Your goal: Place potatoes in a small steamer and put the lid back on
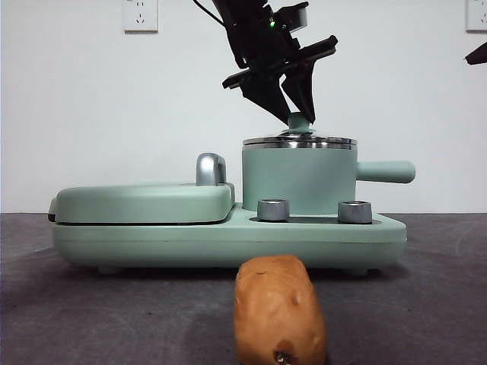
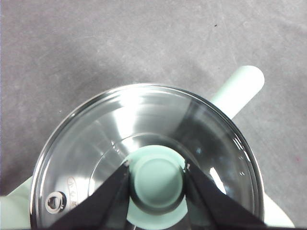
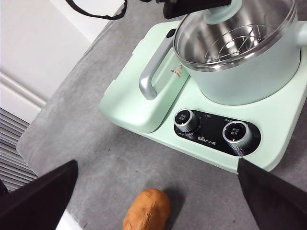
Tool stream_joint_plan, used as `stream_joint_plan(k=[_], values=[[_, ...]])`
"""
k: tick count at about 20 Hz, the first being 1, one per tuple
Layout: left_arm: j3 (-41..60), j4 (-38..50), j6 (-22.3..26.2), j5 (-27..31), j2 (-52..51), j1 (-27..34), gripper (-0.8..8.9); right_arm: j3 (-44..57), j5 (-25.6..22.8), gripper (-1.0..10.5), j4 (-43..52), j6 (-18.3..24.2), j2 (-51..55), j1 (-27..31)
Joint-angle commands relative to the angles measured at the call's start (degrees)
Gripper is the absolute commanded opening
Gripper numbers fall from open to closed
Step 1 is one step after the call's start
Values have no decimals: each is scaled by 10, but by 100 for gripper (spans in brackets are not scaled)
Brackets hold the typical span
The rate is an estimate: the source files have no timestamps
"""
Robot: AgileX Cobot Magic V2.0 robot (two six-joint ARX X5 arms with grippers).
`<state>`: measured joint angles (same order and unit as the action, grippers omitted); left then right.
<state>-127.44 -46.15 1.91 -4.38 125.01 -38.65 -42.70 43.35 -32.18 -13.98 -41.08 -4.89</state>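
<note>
Left gripper (image 1: 298, 106): black jaws closed on the mint-green knob (image 2: 157, 178), one jaw pressed to each side of it.
Lid: round glass lid with steel rim (image 2: 144, 143) sits on the mint-green cylindrical steamer pot (image 1: 299, 179), directly under the left jaws; its small vent hole lies beside one jaw.
Right gripper (image 3: 158, 191): jaws spread wide, holding nothing, hovering above the table.
Potato: oblong orange-brown potato (image 3: 147, 209) lies on the grey table (image 3: 96, 158) apart from the right jaws, in front of the mint-green cooker base (image 1: 228, 239).
</note>
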Motion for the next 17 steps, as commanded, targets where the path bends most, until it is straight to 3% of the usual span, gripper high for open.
stream_joint_plan(k=[1,7,13,17], values=[[-49,-5,0,3,9,-6,49,-8,2,540,4,-6,-4,-2],[-130,-76,0,4,9,-2,48,-8,2,540,4,-6,-4,-2],[-136,-110,0,4,-22,30,19,-8,-1,540,3,-10,-4,-4],[-136,-125,0,4,-48,79,18,-15,-61,540,2,-43,-5,-64]])
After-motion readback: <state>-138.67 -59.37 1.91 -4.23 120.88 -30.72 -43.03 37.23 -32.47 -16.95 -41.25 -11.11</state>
